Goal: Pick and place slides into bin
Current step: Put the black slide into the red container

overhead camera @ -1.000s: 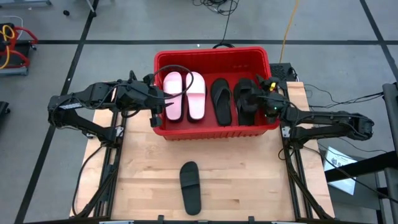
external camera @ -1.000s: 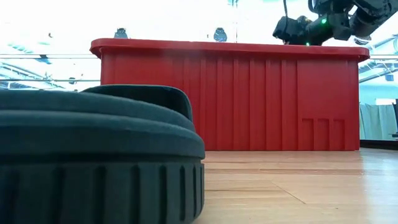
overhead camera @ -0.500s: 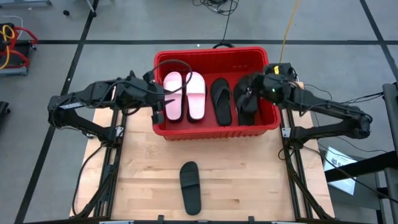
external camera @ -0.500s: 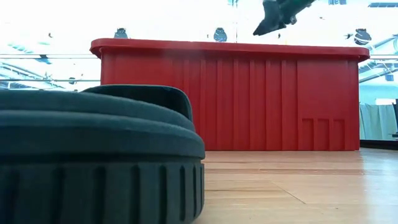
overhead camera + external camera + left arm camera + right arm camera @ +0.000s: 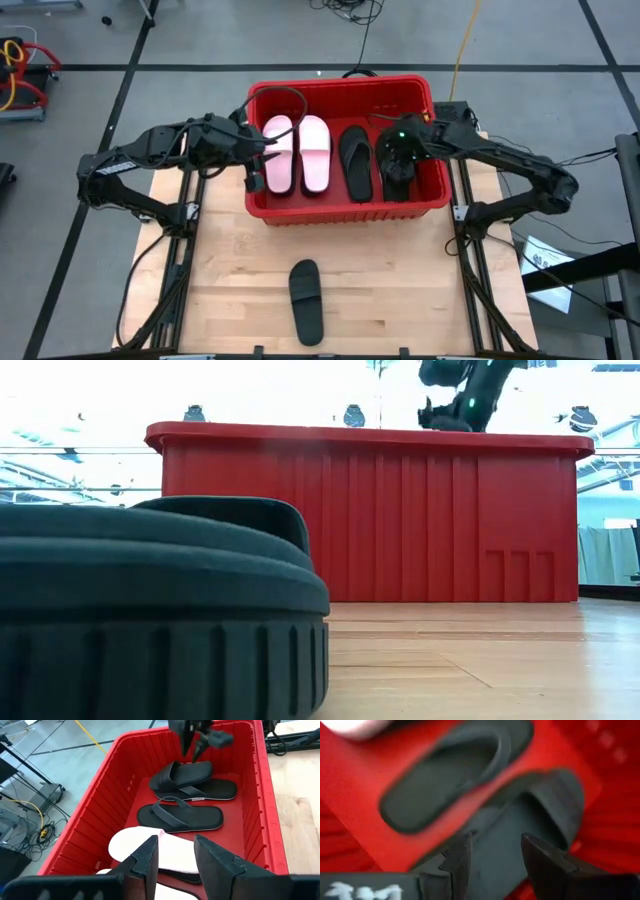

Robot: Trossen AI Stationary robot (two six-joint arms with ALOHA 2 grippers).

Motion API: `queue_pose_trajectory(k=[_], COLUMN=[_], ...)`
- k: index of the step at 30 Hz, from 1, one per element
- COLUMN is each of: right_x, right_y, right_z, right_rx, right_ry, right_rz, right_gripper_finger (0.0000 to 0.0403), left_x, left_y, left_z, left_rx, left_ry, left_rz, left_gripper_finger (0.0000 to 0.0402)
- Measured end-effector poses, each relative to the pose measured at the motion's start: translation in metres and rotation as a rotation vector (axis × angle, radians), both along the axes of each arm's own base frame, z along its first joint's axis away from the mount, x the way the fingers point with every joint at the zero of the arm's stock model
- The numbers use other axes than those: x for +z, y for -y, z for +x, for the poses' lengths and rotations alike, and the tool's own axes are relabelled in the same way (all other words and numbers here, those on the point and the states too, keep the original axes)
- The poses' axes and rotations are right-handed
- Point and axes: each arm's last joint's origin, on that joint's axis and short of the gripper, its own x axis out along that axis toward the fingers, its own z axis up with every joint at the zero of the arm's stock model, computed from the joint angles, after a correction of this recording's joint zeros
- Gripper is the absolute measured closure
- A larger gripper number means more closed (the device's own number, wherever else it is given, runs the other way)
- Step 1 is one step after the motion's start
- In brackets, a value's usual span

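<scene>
Hanging over the bin's [image 5: 345, 205] 3 o'clock end with fingers apart and empty above the band slide [image 5: 397, 152] inside, the right claw [image 5: 392, 160] should go down to grip that slide and set it right before fetching the slide [image 5: 306, 300] at the surface's [image 5: 400, 290] 6 o'clock edge, while the left claw [image 5: 256, 178], also apart, waits at 9 o'clock.

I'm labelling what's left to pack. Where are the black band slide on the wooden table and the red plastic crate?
black band slide [image 5: 305, 300], high view, on its strap.
red plastic crate [image 5: 345, 208], high view, on its near wall.
</scene>
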Motion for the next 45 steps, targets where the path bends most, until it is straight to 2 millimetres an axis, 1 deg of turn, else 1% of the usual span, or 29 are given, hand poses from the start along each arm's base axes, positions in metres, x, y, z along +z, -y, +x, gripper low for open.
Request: queue_pose_trajectory(k=[6, 11, 16, 22, 27, 36, 45], right_x=[-0.032, -0.049, -0.061, -0.074, -0.087, -0.11, -0.111], right_y=[0.018, 0.028, 0.033, 0.032, 0.029, 0.025, 0.024], right_z=[0.004, 0.008, 0.01, 0.008, 0.006, 0.001, 0.0], right_rx=[-0.019, -0.01, -0.014, -0.002, 0.027, 0.047, 0.059], right_ry=[-0.133, -0.205, -0.266, -0.322, -0.312, -0.304, -0.302], right_rz=[0.215, 0.255, 0.297, 0.341, 0.382, 0.368, 0.36], right_gripper_finger=[0.0243, 0.0243, 0.0243, 0.0243, 0.0243, 0.0243, 0.0243], left_x=[0.0, 0.0, 0.0, -0.001, -0.001, -0.001, -0.001], left_y=[0.0, 0.0, 0.0, 0.0, 0.0, 0.0, 0.0], left_z=[0.0, 0.0, 0.0, 0.0, 0.0, 0.0, 0.0], left_rx=[-0.001, -0.002, -0.002, -0.003, -0.009, -0.012, -0.011], left_ry=[0.0, -0.002, -0.003, -0.007, -0.014, -0.016, -0.016], left_rz=[0.0, 0.0, 0.0, 0.001, 0.01, 0.014, 0.014], left_gripper_finger=[0.0277, 0.0277, 0.0277, 0.0277, 0.0277, 0.0277, 0.0277])
